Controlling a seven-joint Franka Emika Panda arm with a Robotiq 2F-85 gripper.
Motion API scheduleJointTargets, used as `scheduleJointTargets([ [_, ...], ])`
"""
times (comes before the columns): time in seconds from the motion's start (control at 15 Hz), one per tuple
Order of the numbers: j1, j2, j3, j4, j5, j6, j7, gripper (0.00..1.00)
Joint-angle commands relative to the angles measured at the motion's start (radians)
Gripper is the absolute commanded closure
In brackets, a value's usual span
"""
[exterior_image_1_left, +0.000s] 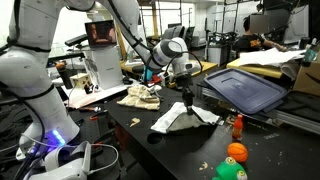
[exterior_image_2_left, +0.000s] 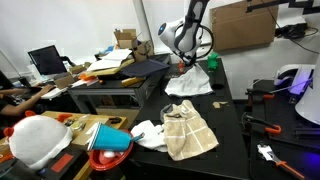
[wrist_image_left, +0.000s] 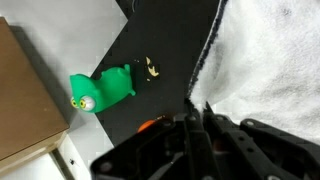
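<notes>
Robotiq gripper (exterior_image_1_left: 186, 99) | pinched on edge of crumpled white terry cloth (exterior_image_1_left: 180, 118) | black table (exterior_image_1_left: 140, 142) | a deeper, firm bite is advised; green frog toy (wrist_image_left: 100, 90) is avoided.

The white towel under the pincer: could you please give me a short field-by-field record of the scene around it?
pincer: low over the towel's edge, fingers close together; grip unclear
white towel: bunched on the table, peaked under the pincer
black table: holds the towel and toy
green toy: beside the towel, not touching it
beige cloth: spread out farther along the table
</notes>
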Motion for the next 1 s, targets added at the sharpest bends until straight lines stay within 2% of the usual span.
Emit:
scheduleJointTargets([
  [0.0,0.009,-0.029,0.054,-0.005,-0.079,-0.084,0.079,0.98],
  [0.2,0.002,-0.044,0.117,-0.007,-0.095,-0.135,0.13,0.98],
  [0.47,-0.019,-0.067,0.188,-0.003,-0.055,-0.178,0.148,0.98],
  [0.67,-0.042,-0.09,0.228,-0.005,0.006,-0.167,0.146,0.98],
  [0.93,-0.064,-0.144,0.249,-0.028,0.103,-0.135,0.146,0.98],
])
